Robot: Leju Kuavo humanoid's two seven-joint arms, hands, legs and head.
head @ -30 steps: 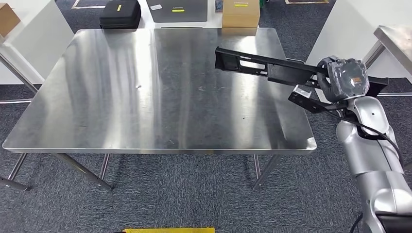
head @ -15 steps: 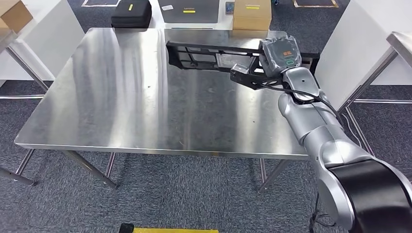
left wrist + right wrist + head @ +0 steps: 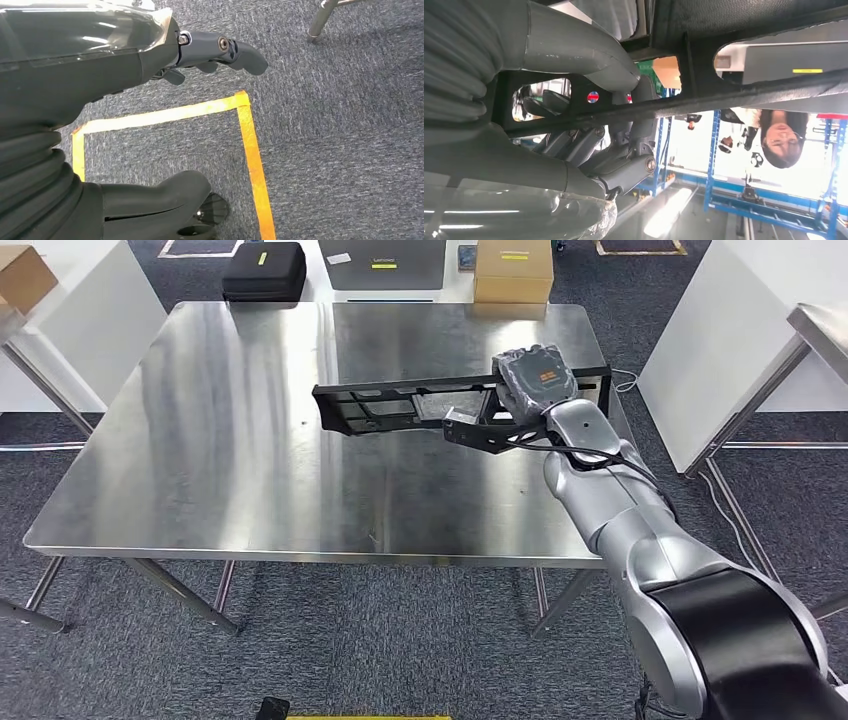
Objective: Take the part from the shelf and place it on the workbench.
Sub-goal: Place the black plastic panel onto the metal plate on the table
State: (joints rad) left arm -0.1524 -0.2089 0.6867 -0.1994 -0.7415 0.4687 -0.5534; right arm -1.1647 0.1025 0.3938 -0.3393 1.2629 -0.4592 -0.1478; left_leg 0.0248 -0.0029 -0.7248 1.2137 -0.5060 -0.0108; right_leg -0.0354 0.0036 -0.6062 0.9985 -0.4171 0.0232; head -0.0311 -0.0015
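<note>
Gripping the long black part point(image 3: 400, 410) near one end, the right hand point(image 3: 535, 380) has swung in from the side and come lower over the worktop point(image 3: 230, 460); the part sticks out sideways from the hand, just above the shiny top or nearly touching it; setting it down looks like the next step; the left hand point(image 3: 220, 50) hangs by the floor, fingers apart, holding nothing.

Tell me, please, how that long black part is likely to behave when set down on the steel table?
The black part probably stays stiff: gripped near one end by the right hand, it shows no sag. Its open frame suggests lightness. It may slide on the polished table.
</note>
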